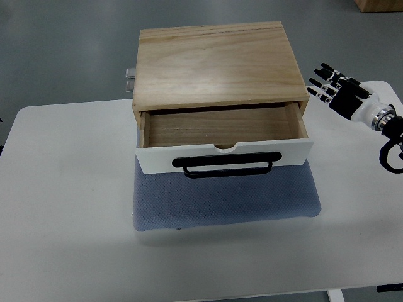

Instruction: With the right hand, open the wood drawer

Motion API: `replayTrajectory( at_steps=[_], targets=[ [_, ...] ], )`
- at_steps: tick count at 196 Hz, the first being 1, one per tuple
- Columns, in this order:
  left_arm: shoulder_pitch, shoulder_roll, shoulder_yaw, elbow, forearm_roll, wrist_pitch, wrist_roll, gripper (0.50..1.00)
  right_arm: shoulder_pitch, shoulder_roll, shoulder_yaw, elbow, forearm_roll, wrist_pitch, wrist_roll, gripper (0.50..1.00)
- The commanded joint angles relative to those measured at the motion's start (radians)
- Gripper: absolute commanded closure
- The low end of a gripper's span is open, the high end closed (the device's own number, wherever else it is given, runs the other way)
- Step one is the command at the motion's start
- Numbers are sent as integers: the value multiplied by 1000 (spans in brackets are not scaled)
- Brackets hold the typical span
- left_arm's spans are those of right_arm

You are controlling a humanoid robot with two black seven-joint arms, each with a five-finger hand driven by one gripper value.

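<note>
Top view. The wood drawer (223, 135) stands pulled out toward the near side of its wooden cabinet (217, 63), its interior bare and its white front panel (223, 157) overhanging a grey-blue pad (227, 201) that lies under the unit on the white table (63, 207). The black handle (227, 167) on the panel is free; nothing touches it.

The right hand (340, 91) is at the right, level with the cabinet's near half, just beside the cabinet's right wall but apart from it. Its fingers (324, 78) are extended and loosely spread toward the cabinet, holding nothing. The left hand does not appear.

Judgement: the opening looks largely accomplished; the drawer is well out.

Risks from here:
- The fingertips point at the cabinet's side wall. Any sweep leftward could strike the cabinet and shift it on the soft pad.
- The drawer's front already hangs past the cabinet. Further pulling could draw it out of its housing; whether a stop exists cannot be told.
- The pad may allow the unit to rock if the handle is pressed downward.
- A cable loop (391, 154) near the wrist could snag on the table edge.
</note>
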Motion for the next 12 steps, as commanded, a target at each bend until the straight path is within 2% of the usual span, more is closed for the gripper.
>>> replayTrajectory(
  at_steps=[1, 12],
  targets=[
    [1, 0, 0, 0, 0, 0, 0, 500, -2, 11, 0, 0, 0, -6, 0, 546],
    [1, 0, 0, 0, 0, 0, 0, 500, -9, 12, 0, 0, -2, -6, 0, 546]
  ],
)
